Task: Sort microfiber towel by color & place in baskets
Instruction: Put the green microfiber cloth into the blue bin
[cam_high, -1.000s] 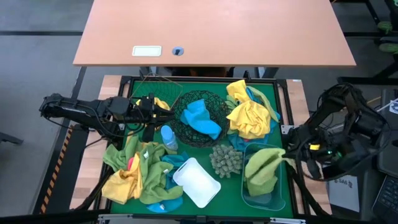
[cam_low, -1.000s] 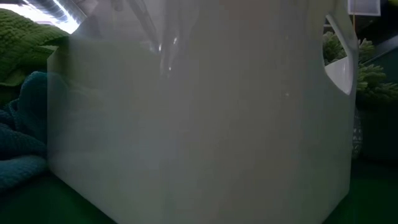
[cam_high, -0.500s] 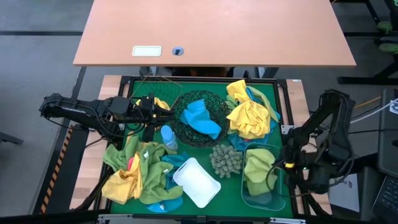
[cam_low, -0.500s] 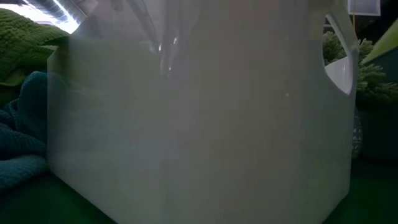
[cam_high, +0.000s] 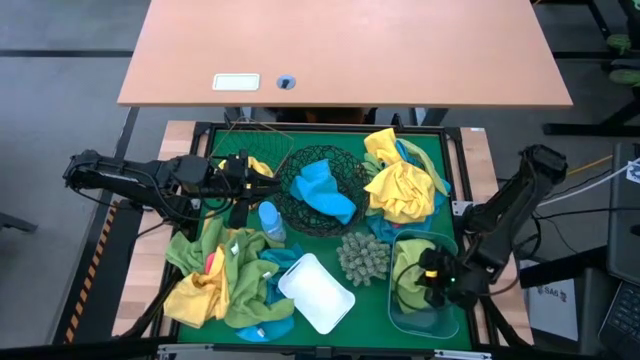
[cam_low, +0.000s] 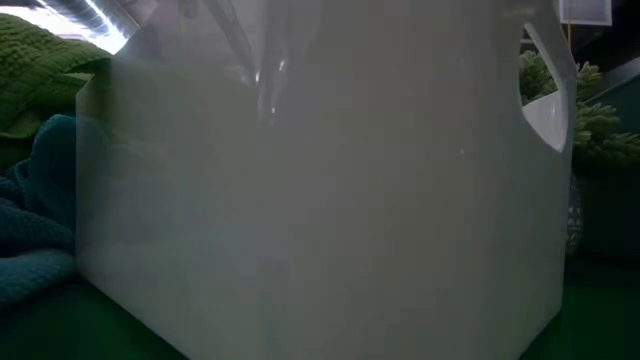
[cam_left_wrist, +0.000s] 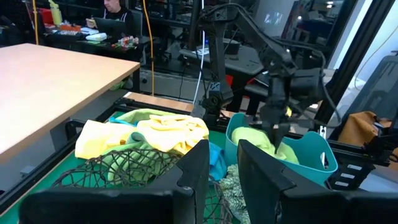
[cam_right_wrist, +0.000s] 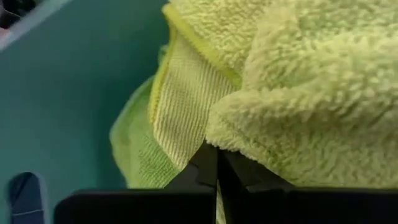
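- Down inside the translucent blue tub (cam_high: 441, 322), the right pincer (cam_high: 432, 283) is pinched shut on a lime green towel (cam_high: 409, 277) — fluffy looped pile, ribbed edge band.
- Left pincer (cam_high: 243, 172) hovers beside the black wire-mesh bowl (cam_high: 296, 205), fingers narrowly apart, holding nothing.
- That bowl has a bright blue towel (cam_high: 324, 189) crumpled in it.
- Smooth white tub (cam_high: 316, 292) sits near the spiky ball (cam_high: 363, 257).

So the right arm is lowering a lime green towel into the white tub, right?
Not quite. The right end effector, shut on the lime green towel, is down in the translucent blue tub, as the high view shows. The white tub sits nearer the middle, with no towel showing in it from above.
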